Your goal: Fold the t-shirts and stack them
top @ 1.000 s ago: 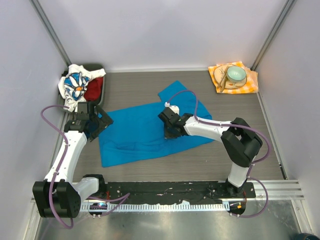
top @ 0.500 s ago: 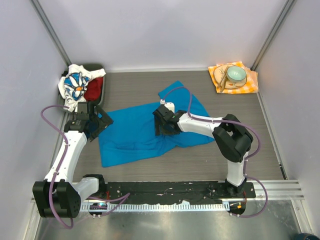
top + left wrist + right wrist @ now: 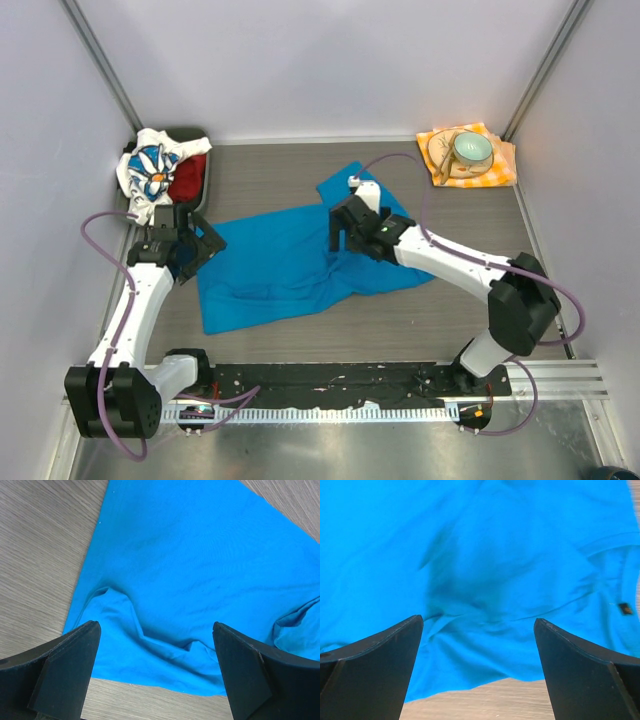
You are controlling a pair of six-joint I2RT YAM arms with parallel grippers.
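Red t-shirt mostly under the daisy-print t-shirt; blue t-shirt partly outside both wrist views.

In front of me the bright blue t-shirt lies spread flat but wrinkled (one sleeve angled far-right); the daisy-print t-shirt and red t-shirt sit bunched together, far left.

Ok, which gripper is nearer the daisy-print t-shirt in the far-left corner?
Left. The left gripper sits just near-side of the daisy-print t-shirt, at the blue t-shirt's left edge; the right gripper is well off to its right, over the blue t-shirt.
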